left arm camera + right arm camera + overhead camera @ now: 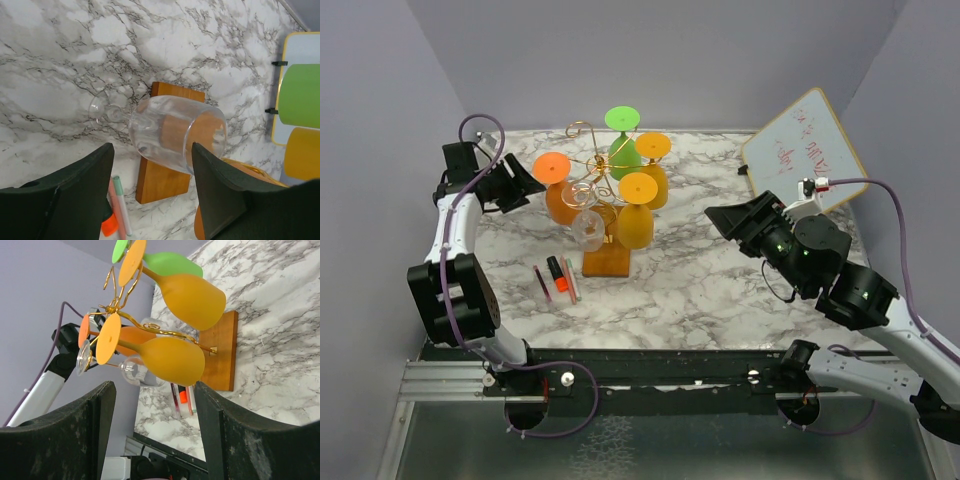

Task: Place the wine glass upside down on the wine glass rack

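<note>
Left gripper (151, 150) is gaping, gripping nothing, and right gripper (154, 385) is likewise spreading empty. Just beyond the left fingers, the clear wine glass (175, 132) is hanging bowl-down on the gold wine glass rack (605, 262), among coloured glasses (636, 225).

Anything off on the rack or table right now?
Nothing stands out. The clear wine glass hangs bowl-down on the wine glass rack like the coloured glasses. No spill or breakage shows. Markers lie loose beside the rack's base.
</note>
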